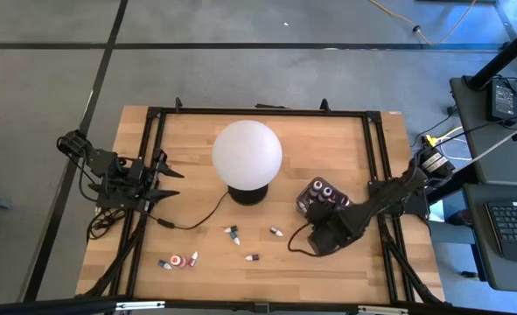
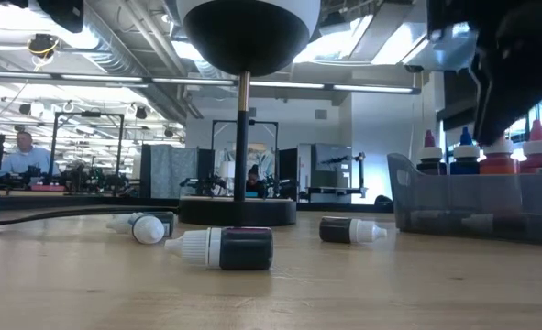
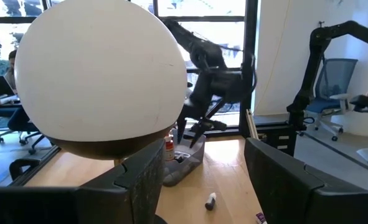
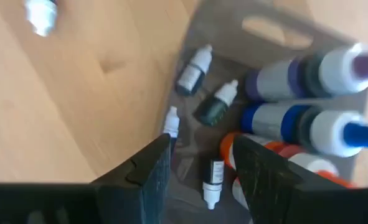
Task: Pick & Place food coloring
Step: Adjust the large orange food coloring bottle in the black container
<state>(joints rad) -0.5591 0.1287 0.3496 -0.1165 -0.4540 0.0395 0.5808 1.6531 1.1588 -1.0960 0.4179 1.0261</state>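
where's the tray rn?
High view: the tray sits right of centre on the table, just right of the globe lamp, with the right gripper hovering at its near edge.

Grey floor with dark seams; wooden table; side desk with keyboard; ceiling strip lights; blue office chair; windows.

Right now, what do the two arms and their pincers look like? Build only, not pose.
Both arms are dark, near-black jointed links. The left pincer ends in two slim pointed fingers; in its own wrist view they are blocky, matte and dark. The right pincer sits on a bulky black wrist block, with flat dark fingers. A black cable loops beside the right arm's wrist; no markings are legible.
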